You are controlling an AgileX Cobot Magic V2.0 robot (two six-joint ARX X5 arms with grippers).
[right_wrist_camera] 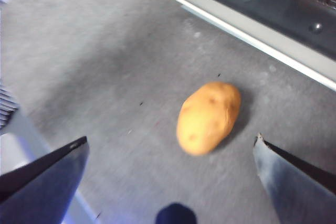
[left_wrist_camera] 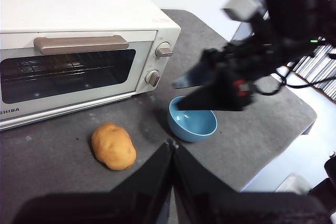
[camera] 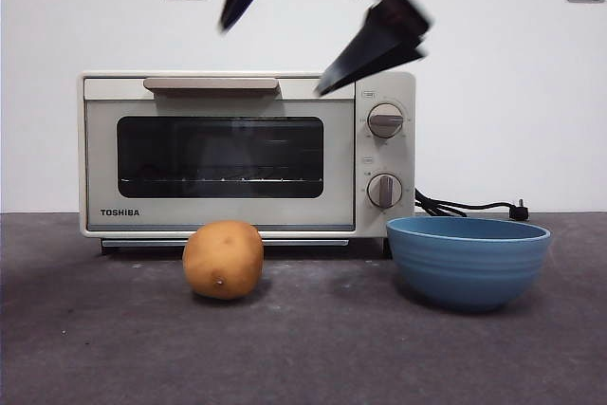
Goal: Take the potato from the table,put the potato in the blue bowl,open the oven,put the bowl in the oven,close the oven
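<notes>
Potato (camera: 223, 259) lies on the table (camera: 313, 348), lower left of centre in the front view, just in front of the oven (camera: 218, 154) and not touching it; small dark spot faces the camera. Nothing grips it.

Blue bowl (camera: 468, 260) sits upright at lower right of the front view, well apart from the potato, nothing visible inside it in the left wrist view. Oven door is closed, bar handle (camera: 211, 84) along the top, two knobs on the right panel. Black power cord (camera: 465, 206) trails behind the bowl.

Right gripper (right_wrist_camera: 170, 148) hangs in the air above the potato, jaws spread wide; in the right wrist view the potato lies between and beyond the two jaw tips, no contact. In the front view it is the dark blurred shape at top centre, above the oven.

Left gripper (left_wrist_camera: 171, 144) is held high over the table's near side, jaws pressed together, holding nothing; potato and bowl both lie beyond its tip.
</notes>
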